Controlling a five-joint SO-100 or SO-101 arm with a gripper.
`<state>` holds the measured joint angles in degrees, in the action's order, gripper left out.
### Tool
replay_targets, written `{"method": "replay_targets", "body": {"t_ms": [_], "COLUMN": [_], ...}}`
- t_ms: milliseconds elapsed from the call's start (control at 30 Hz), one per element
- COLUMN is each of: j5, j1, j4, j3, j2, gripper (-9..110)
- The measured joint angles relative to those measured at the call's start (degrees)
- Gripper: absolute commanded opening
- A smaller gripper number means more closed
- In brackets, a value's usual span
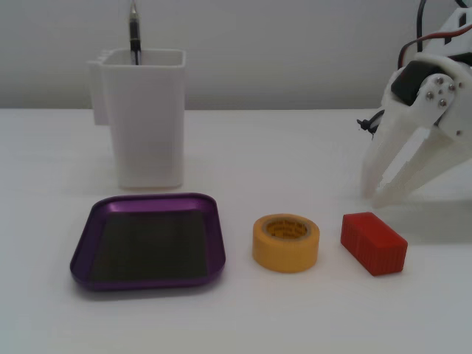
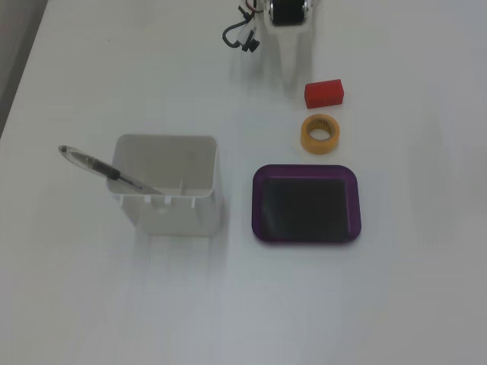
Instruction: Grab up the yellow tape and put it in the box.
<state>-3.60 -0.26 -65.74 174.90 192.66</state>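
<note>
The yellow tape point(image 1: 286, 242) lies flat on the white table between the box and a red block; it also shows in the other fixed view point(image 2: 320, 134). The box point(image 1: 85, 254) is a shallow purple tray with a dark bottom and nothing in it, also seen from above point(image 2: 259, 205). My white gripper point(image 1: 373, 198) rests with its tips on the table behind the red block, well apart from the tape. Its fingertips are together and hold nothing. From above it shows at the top edge point(image 2: 291, 74).
A red ribbed block point(image 1: 373, 242) point(image 2: 325, 92) lies just right of the tape in a fixed view, close in front of the gripper. A tall white container point(image 1: 144, 118) with a pen point(image 2: 106, 171) stands behind the tray.
</note>
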Motion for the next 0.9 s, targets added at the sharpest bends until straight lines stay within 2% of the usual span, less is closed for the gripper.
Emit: {"method": "replay_targets", "body": {"t_ms": [900], "j5": [-0.2], "j1": [0.0], "j4": [1.3], "j3": [-2.5], "j2": [0.0], "gripper": [0]}}
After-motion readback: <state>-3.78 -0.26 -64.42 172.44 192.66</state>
